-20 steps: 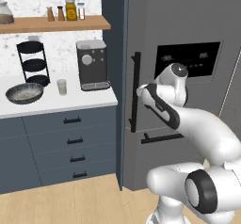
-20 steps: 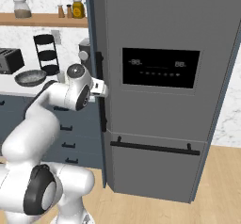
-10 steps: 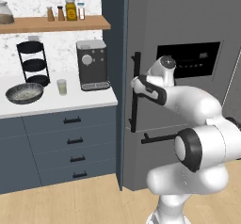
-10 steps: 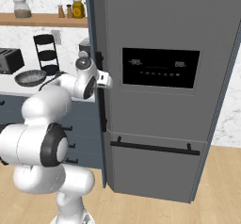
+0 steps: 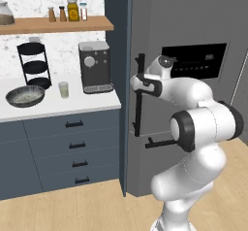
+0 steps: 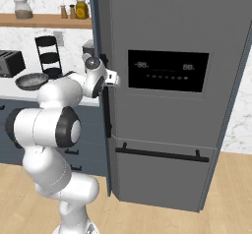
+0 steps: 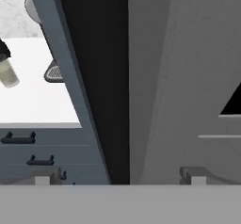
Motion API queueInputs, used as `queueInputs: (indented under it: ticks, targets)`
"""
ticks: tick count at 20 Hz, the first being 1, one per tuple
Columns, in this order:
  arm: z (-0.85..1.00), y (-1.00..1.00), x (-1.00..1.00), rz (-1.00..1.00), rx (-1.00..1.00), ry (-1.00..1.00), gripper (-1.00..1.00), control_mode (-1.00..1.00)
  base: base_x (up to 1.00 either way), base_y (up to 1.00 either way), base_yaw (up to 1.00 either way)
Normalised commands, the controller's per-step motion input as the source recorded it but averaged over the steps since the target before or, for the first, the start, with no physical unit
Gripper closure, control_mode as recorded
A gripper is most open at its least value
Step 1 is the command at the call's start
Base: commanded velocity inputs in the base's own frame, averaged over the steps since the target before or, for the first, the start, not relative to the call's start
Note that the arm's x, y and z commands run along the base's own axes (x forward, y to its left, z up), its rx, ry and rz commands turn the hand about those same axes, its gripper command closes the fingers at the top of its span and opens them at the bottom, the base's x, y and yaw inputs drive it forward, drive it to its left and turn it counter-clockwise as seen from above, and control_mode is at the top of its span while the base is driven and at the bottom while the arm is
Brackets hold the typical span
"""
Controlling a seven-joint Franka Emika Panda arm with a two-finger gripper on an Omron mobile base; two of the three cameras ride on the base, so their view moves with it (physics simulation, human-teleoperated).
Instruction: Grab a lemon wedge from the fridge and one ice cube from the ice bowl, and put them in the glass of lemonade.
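Since a second ago the arm has swung in from below the display and carried the gripper [image 5: 140, 82] up against the black handle [image 5: 139, 96] on the fridge [image 5: 193, 26]. It now sits high on that vertical bar, near the door's left edge. From the hand view the fingers [image 7: 193, 175] stand wide apart with the dark bar running between them, so the jaws are spread and nothing is clasped yet. The base looks not to have driven; the counter and shelf sit where they did in both base views.

My reading: the reach for the door is nearly finished and the next step is to close on the bar and pull. The fridge is shut, so the lemon wedge inside is out of sight and not yet reachable.

Left of the fridge, on the counter [image 5: 72, 104], the glass of lemonade [image 5: 63, 89] stands just left of the coffee machine [image 5: 95, 67], back from the front edge. The ice bowl [image 5: 25, 96] lies near the counter's left end, in front of the black rack [image 5: 34, 65]. Both are well apart from the gripper and untouched.
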Motion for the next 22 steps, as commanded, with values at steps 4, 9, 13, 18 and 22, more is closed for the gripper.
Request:
queueInputs:
  ticks: [4, 9, 13, 18, 22]
  targets:
    - [-0.31, 0.01, 0.42, 0.00, 0.00, -0.17, -1.00, -1.00, 0.00, 0.00, 0.00]
    - [-0.13, 0.06, 0.46, 0.00, 0.00, -0.06, -1.00, -1.00, 0.00, 0.00, 0.00]
    - [-0.03, 0.01, 0.61, 0.00, 0.00, 0.00, -1.00, -1.00, 0.00, 0.00, 0.00]
    - [-0.19, 0.00, 0.67, 0.00, 0.00, 0.00, -1.00, -1.00, 0.00, 0.00, 0.00]
    - [-0.35, 0.02, 0.70, 0.00, 0.00, -0.01, -1.00, -1.00, 0.00, 0.00, 0.00]
